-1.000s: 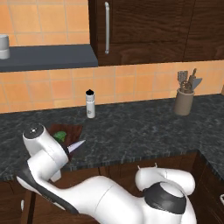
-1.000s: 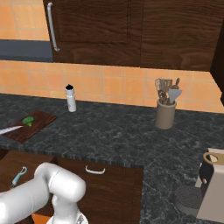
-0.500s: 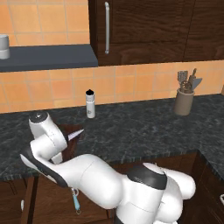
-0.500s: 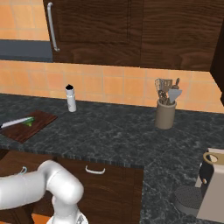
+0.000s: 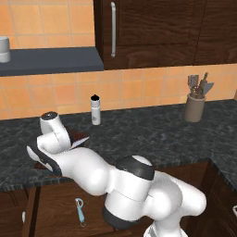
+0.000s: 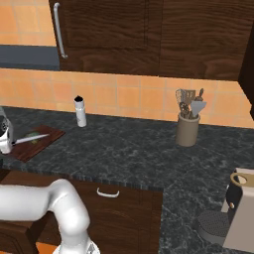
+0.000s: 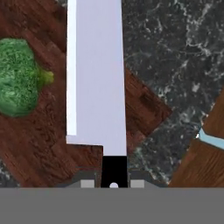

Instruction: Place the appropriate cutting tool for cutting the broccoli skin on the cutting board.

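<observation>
The claw (image 7: 113, 183) is clamped on the black handle of the knife (image 7: 95, 74), whose silver blade runs toward 12 o'clock in the hand view, over the cutting board (image 7: 41, 131) on the dark surface (image 7: 175, 57). The broccoli (image 7: 17, 76) lies on the board at 9 o'clock of the blade.

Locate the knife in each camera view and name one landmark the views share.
Left base view: knife blade tip pokes out right of the arm, left of centre.
Right base view: blade at the left edge, over the cutting board.
Hand view: blade runs up the centre.
Shared landmark: the cutting board.
</observation>
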